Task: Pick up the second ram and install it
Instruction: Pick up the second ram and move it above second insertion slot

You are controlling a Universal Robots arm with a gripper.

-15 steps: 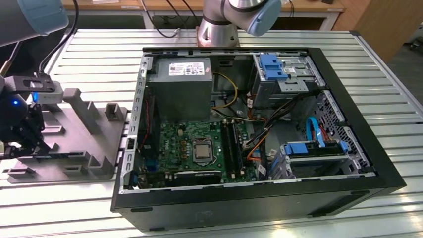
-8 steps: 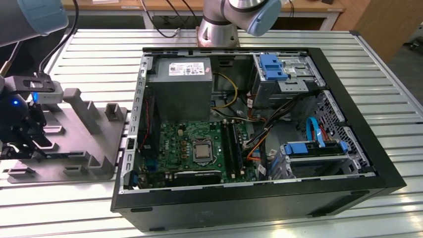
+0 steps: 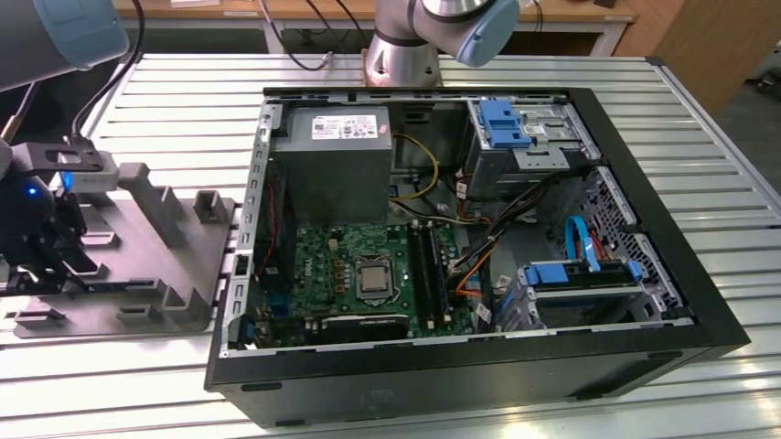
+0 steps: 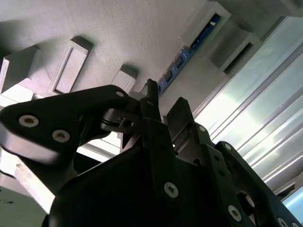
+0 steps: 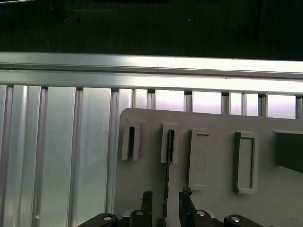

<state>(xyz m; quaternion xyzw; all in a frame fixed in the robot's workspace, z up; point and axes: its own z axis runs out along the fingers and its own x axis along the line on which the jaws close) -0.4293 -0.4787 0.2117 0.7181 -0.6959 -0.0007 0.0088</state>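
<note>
Your gripper [image 5: 166, 201] hangs over the grey holder [image 3: 159, 274] by the bench's [image 3: 683, 101] edge at the exterior view's left. Its jaws are spread to either side of the second ram [image 5: 166, 177] and, as far as you can see, do not touch it. The ram stands on edge in one of the holder's slots. If the jaws close off-centre, one will likely shove the thin board sideways and wedge it. A slanted lift could drag the holder along.
</note>
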